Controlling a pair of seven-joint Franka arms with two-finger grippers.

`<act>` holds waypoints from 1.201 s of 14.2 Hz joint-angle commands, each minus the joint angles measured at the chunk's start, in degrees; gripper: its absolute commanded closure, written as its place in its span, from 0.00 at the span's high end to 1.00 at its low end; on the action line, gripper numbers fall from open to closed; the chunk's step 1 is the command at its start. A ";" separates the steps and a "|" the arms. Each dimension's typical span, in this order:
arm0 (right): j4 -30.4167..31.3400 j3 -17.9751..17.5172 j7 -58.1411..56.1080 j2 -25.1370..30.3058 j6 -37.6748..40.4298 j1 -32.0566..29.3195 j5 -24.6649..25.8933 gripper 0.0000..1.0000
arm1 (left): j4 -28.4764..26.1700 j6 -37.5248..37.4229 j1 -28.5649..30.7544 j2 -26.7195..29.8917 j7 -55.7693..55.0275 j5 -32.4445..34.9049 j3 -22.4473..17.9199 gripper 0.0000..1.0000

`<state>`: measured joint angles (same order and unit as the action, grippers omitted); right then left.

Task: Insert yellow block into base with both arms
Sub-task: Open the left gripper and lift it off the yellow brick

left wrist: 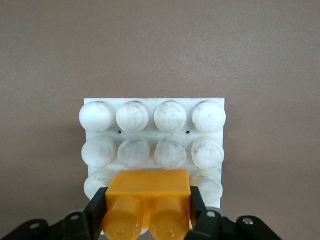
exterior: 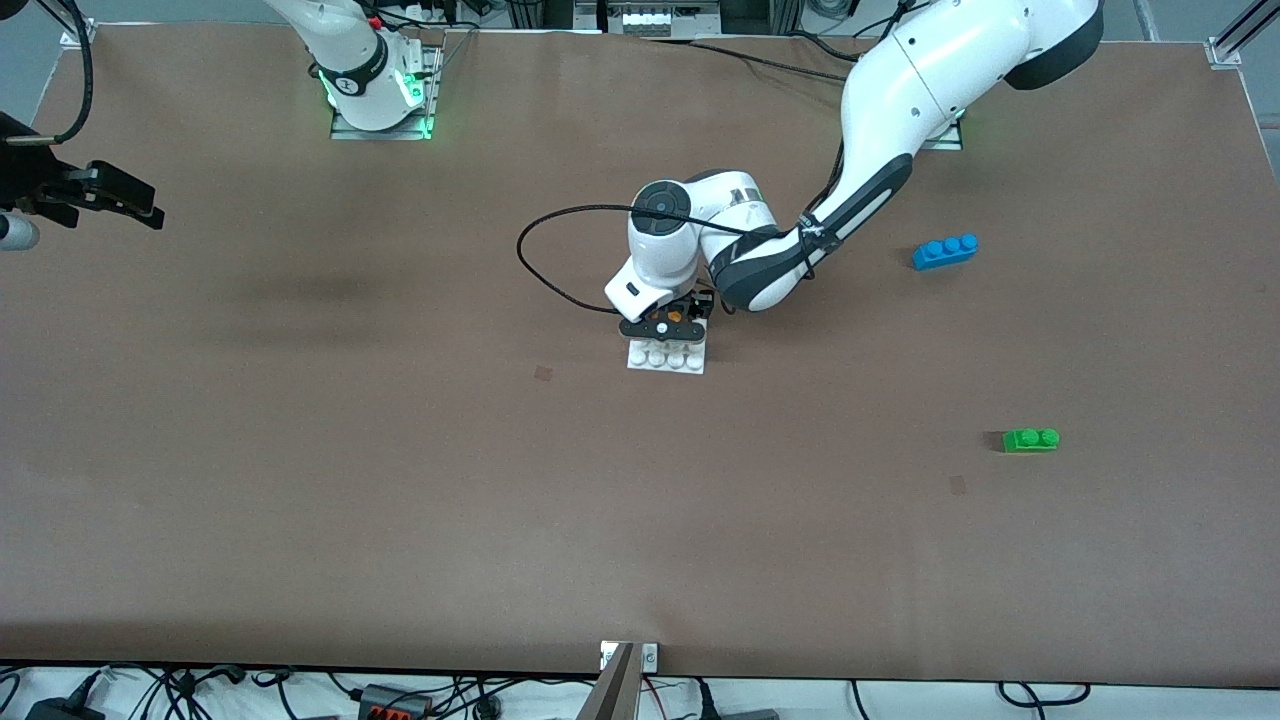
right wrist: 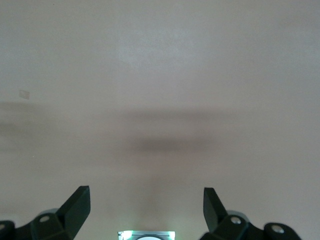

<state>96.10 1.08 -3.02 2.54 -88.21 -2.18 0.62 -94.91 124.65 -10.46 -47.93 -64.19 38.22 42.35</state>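
The white studded base (exterior: 667, 357) lies at the table's middle. My left gripper (exterior: 668, 326) is right over its edge nearest the arms' bases, shut on the yellow block (exterior: 661, 316). In the left wrist view the yellow block (left wrist: 148, 200) sits clamped between the black fingers (left wrist: 96, 212), studs toward the camera, its underside against the base's (left wrist: 152, 135) nearest stud row. My right gripper (exterior: 110, 195) is open and empty, held up at the right arm's end of the table; its wrist view shows bare table and, at the bottom edge between the fingers (right wrist: 75, 207), part of a brightly lit fixture.
A blue three-stud brick (exterior: 945, 251) lies toward the left arm's end of the table. A green two-stud brick (exterior: 1031, 440) lies nearer the front camera than the blue one. A black cable (exterior: 540, 270) loops beside the left wrist.
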 commanded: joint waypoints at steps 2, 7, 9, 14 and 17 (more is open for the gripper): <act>-0.03 -0.29 0.47 0.27 0.58 -0.46 -0.89 1.00 | -0.54 0.24 0.88 0.47 -0.32 1.86 0.62 1.00; -0.03 -0.29 0.47 0.27 0.58 -0.46 -0.89 1.00 | 1.48 -4.15 4.74 4.06 -0.06 1.68 3.35 1.00; -0.03 -0.29 0.47 0.18 0.58 -0.54 -0.89 1.00 | 1.48 -4.76 7.73 6.17 0.99 0.81 4.93 1.00; -0.03 -0.29 0.47 0.18 0.58 -0.46 -0.89 1.00 | 1.66 -9.68 14.93 11.09 4.40 -1.30 7.22 1.00; -0.03 -0.29 0.47 0.27 0.58 -0.46 -0.89 1.00 | 1.83 -16.44 17.75 16.36 20.17 -8.30 6.70 1.00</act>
<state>96.10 1.07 -3.01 2.54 -88.17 -2.18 0.62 -92.26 112.31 5.36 -36.43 -53.85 34.88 48.94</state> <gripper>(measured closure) 0.000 0.000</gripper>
